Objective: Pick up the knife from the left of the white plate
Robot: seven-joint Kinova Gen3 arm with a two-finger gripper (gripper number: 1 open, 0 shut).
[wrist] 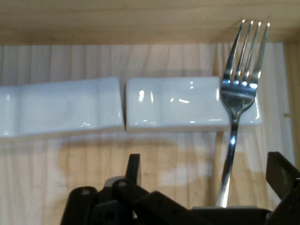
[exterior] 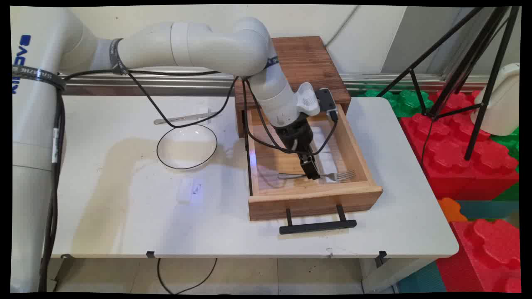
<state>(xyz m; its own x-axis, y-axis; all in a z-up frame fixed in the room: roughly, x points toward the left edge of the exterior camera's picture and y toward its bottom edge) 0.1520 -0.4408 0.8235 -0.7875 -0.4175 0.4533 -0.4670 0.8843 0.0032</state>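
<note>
Main view: fixed camera above the near side of the counter (exterior: 124, 224), looking down and across it toward the wall behind, far enough to take in the whole counter and the open wooden drawer (exterior: 316, 199). Hand view: camera on the hand, looking along the jaws, close above the drawer floor. Both views share the drawer's interior, with the fork (exterior: 332, 176) (wrist: 236, 93) and white rests (wrist: 187, 103).

Arm reaches down-right; end effector (exterior: 311, 171) points downward.
</note>
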